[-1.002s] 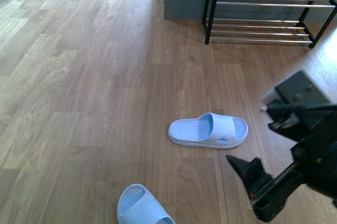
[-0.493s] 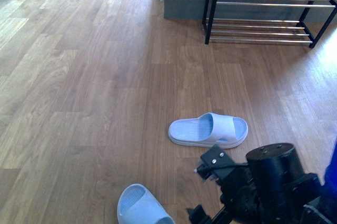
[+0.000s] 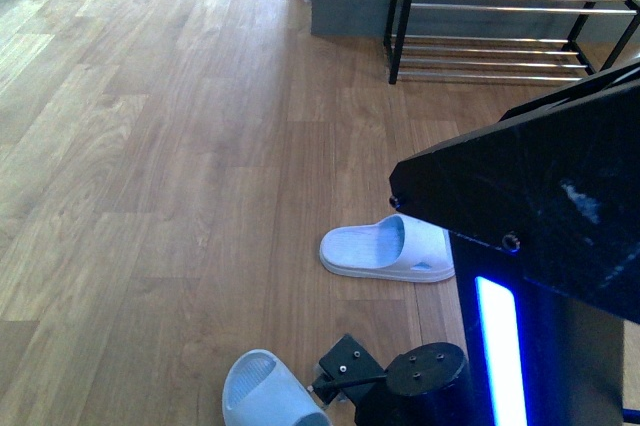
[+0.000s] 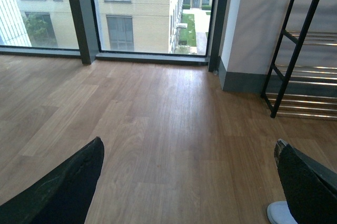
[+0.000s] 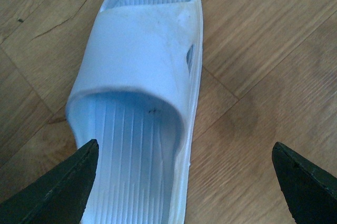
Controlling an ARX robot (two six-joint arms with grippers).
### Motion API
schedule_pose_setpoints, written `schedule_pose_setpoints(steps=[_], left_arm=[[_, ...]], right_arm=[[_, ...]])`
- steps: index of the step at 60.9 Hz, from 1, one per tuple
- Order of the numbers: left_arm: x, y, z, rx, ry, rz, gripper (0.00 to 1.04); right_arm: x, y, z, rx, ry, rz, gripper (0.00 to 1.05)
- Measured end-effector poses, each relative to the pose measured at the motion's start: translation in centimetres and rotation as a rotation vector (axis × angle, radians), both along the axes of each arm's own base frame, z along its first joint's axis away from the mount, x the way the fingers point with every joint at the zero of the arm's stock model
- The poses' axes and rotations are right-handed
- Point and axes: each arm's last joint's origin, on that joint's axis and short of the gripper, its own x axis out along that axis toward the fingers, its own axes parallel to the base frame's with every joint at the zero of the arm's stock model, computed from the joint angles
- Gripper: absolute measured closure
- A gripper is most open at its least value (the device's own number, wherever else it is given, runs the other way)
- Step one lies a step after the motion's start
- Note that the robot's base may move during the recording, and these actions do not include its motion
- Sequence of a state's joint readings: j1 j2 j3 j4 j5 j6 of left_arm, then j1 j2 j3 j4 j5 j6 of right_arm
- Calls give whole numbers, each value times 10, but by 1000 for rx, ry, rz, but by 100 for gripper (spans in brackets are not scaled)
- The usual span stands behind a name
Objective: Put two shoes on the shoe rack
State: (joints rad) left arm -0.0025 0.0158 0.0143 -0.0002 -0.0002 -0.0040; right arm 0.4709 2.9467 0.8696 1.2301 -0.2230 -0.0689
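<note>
Showed the right arm (image 3: 540, 206) swung in from the right edge of the front view over the last second, now filling that side with a black link and a lit blue strip (image 3: 497, 351). Hid one end of the pale blue sandal (image 3: 380, 249) lying mid-way across the wooden floor (image 3: 150, 146). Left both sandals unmoved, the nearer sandal (image 3: 262, 394) at the bottom edge, just beside the arm's lower joint. Looked down at a slant, in the right wrist view, on a ribbed sandal (image 5: 139, 61), with the right gripper (image 5: 181, 184) spread wide above it and touching nothing; probably the nearer one, though not certain. Held the left gripper (image 4: 188, 150) equally wide over bare boards, gripping nothing. Kept the shoe rack (image 3: 399, 16) well apart at the far side, neither sandal on it yet. Read as the approach to a first pick-up. Found no sneakers, brand, label or legible writing anywhere.
</note>
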Motion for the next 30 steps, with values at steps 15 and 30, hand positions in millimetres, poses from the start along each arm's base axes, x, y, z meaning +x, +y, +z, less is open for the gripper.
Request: schedule_pose_setpoints(steps=[15,30], left_arm=[[0,0,0,0,0,0,9],[0,0,0,0,0,0,9]], right_arm=[[23,17,-18,56,-8,-25,9],[39,24,-37,92,7,-40,21]])
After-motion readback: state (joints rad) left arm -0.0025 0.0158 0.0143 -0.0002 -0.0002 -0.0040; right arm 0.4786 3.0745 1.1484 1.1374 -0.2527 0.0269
